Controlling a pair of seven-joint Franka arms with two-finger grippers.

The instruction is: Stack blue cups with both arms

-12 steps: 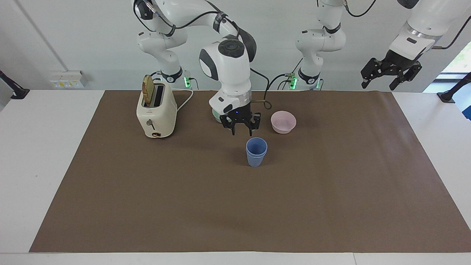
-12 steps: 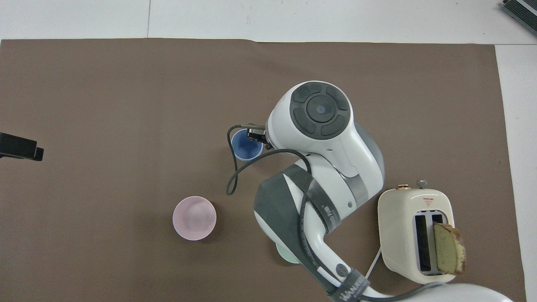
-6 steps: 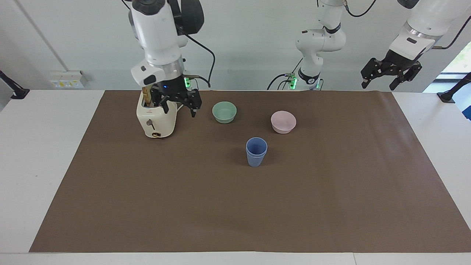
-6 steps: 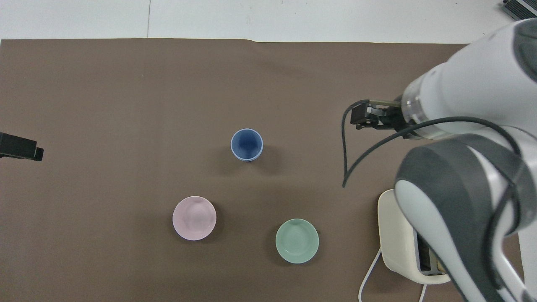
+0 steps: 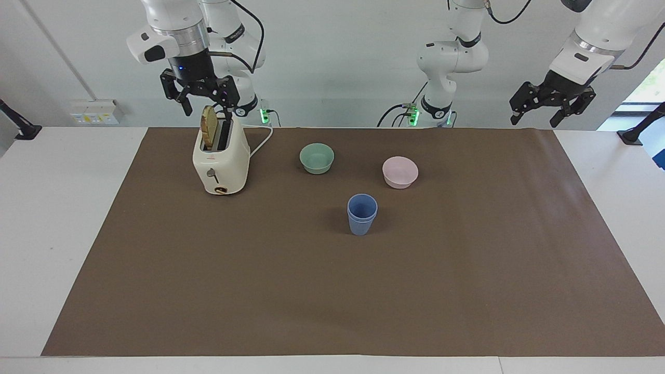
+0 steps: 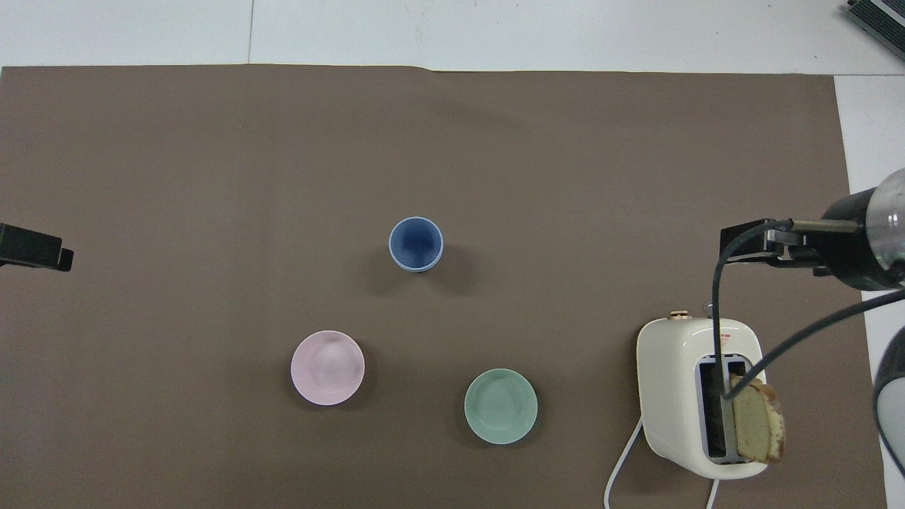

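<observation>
The two blue cups [image 5: 362,214] stand upright near the middle of the brown mat, one nested inside the other; from overhead they show as one blue rim [image 6: 416,244]. My right gripper [image 5: 207,106] is open and empty, raised high over the toaster at the right arm's end of the table, well away from the cups. My left gripper [image 5: 535,111] is open and empty, raised over the mat's corner at the left arm's end, where the arm waits. Its tip shows at the edge of the overhead view [image 6: 32,247].
A cream toaster [image 5: 221,161] with a slice of bread [image 5: 209,127] in one slot stands at the right arm's end. A mint-green bowl [image 5: 317,157] and a pale pink bowl [image 5: 400,171] sit nearer to the robots than the cups.
My right gripper rose from just over the stacked cups and swung to above the toaster, uncovering the green bowl. The cups and the left arm have not moved.
</observation>
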